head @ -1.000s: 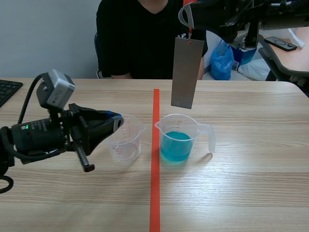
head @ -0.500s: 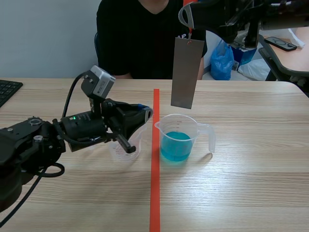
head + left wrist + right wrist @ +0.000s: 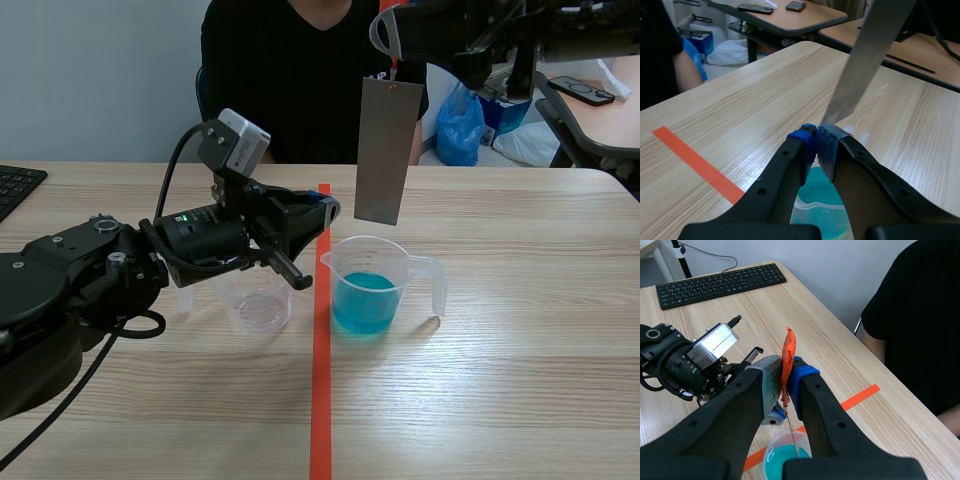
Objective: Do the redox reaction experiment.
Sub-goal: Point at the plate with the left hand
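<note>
A grey metal strip (image 3: 385,150) hangs upright from an orange tag (image 3: 789,347), and my right gripper (image 3: 392,50) is shut on that tag, high over the table. Under the strip stands a clear beaker of blue liquid (image 3: 368,292). My left gripper (image 3: 325,208) is shut on nothing, its tip just left of the strip's lower end and above the beaker's rim. In the left wrist view the pads (image 3: 826,145) meet, the strip (image 3: 867,65) rises just ahead of them, and the blue liquid (image 3: 817,212) lies below.
An empty clear beaker (image 3: 258,300) sits under my left arm, left of the orange tape line. A person in black (image 3: 300,80) sits across the table. A keyboard (image 3: 15,185) lies at the far left edge. A blue bag (image 3: 460,125) sits behind the table.
My left arm has swung right and upward, passing over the empty beaker until its tip is near the strip's lower end. The right arm and strip have not moved.
</note>
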You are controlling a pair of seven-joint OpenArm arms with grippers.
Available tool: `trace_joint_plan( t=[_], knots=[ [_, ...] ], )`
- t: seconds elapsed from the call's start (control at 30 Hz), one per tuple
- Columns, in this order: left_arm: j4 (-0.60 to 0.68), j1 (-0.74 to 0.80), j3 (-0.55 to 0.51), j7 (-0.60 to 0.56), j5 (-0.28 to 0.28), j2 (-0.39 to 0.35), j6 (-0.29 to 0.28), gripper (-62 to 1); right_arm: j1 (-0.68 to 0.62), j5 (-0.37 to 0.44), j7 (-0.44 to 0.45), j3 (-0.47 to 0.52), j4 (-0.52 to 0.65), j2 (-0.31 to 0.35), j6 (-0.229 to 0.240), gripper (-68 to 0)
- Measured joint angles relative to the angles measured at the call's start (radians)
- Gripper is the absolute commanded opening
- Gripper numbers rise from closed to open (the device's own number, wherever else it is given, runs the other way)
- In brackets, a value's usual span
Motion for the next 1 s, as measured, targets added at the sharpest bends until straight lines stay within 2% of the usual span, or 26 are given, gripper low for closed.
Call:
trace_joint_plan(
  t=[1.0],
  knots=[
    [0.0,0.0,0.0,0.015,0.0,0.0,-0.002,-56.9,0.0,0.003,0.0,0.0,0.0,0.0,0.0,-65.8]
  ],
)
